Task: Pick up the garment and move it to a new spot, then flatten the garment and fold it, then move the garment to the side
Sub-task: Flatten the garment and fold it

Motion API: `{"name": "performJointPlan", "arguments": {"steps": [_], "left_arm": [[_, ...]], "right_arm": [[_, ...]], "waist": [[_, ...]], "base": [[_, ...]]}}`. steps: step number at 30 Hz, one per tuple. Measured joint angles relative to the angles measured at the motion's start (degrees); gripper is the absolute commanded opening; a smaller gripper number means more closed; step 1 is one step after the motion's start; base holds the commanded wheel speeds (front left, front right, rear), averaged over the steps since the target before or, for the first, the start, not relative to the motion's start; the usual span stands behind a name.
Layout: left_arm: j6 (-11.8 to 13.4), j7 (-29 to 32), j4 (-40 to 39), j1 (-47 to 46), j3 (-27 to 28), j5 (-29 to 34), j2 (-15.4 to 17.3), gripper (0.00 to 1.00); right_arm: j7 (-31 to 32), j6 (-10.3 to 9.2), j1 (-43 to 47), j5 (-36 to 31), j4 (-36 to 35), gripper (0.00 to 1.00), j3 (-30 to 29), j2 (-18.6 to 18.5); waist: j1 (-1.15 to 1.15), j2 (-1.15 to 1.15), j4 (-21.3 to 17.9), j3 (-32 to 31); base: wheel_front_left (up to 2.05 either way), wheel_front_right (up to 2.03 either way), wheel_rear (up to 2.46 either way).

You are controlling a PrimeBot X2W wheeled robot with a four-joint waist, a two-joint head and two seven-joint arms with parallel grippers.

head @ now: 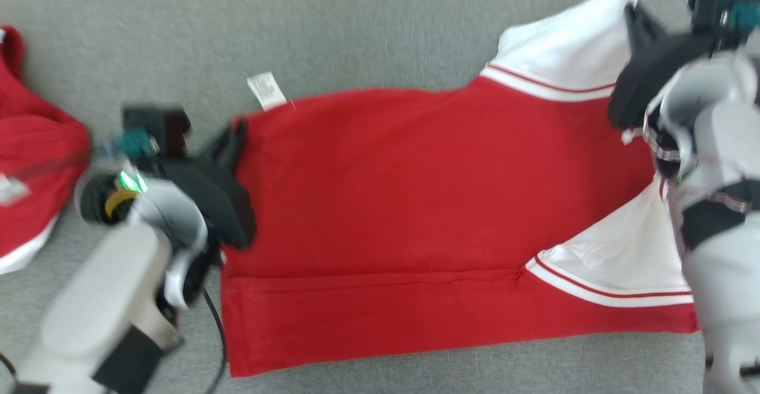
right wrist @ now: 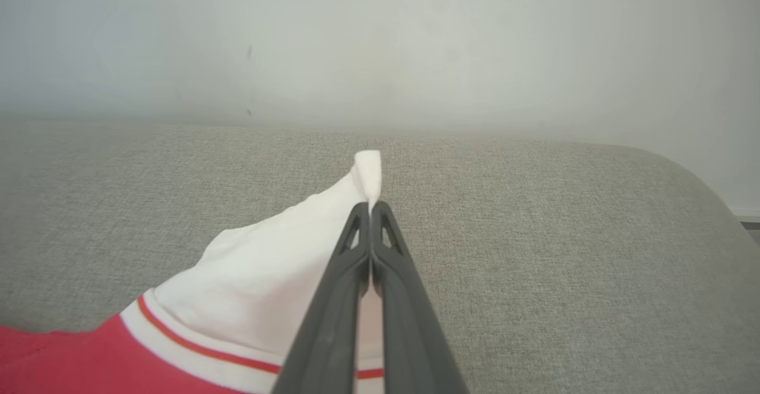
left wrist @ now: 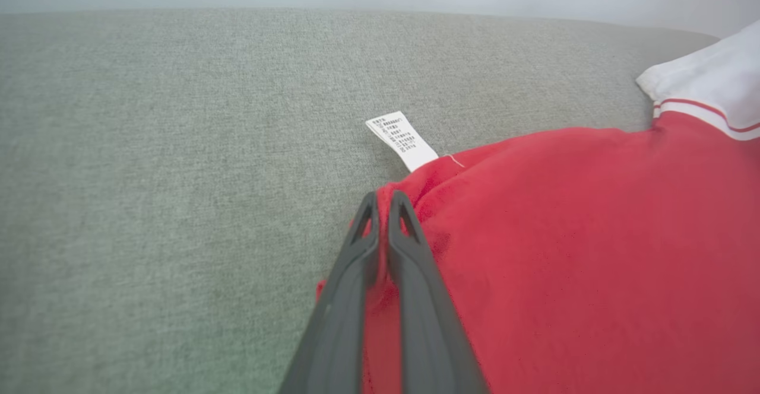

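- Garment [head: 415, 204], red with white sleeves: partly folded.
- Left gripper [left wrist: 384, 201]: 9 o'clock, pinching red hem corner.
- Right gripper [right wrist: 371, 209]: 2 o'clock, pinching white sleeve tip.

Your garment [head: 415, 204] lies on the table [head: 356, 26], left claw [head: 236, 133] at its left edge, right claw [head: 633, 13] at its far right corner.

Second red garment [head: 29, 162] with white trim bunched at the grey fabric surface's [head: 380, 32] left edge, pale wall [right wrist: 380, 38] behind
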Motion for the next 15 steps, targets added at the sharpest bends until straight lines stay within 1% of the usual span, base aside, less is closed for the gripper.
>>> {"name": "performJointPlan", "arguments": {"steps": [4,8,11,15], "left_arm": [[-0.09,-4.09,0.74,4.28,-0.49,0.16,-1.53,0.00],[-0.59,-8.38,1.57,7.45,-0.78,-0.20,-3.03,0.00],[-0.58,-10.45,2.70,9.38,-1.11,-0.20,-3.96,0.00],[-0.41,-12.20,4.20,11.50,-1.01,-0.74,-5.19,0.00]], "right_arm": [[0.67,0.00,7.46,4.46,-6.59,0.00,0.96,-0.96],[2.63,0.00,16.34,7.65,-15.06,0.00,-0.09,-2.43],[5.64,0.00,23.49,9.23,-22.01,0.00,-1.35,-2.70],[10.59,0.00,32.64,9.64,-31.04,0.00,-3.70,-2.61]], "waist": [[0.00,0.00,0.41,-2.95],[-0.01,0.00,0.73,-5.64],[-0.01,0.00,0.92,-7.47],[-0.01,0.00,1.02,-9.50]], "base": [[0.00,0.00,0.00],[0.00,0.00,0.00],[0.00,0.00,0.00],[0.00,0.00,0.00]]}}
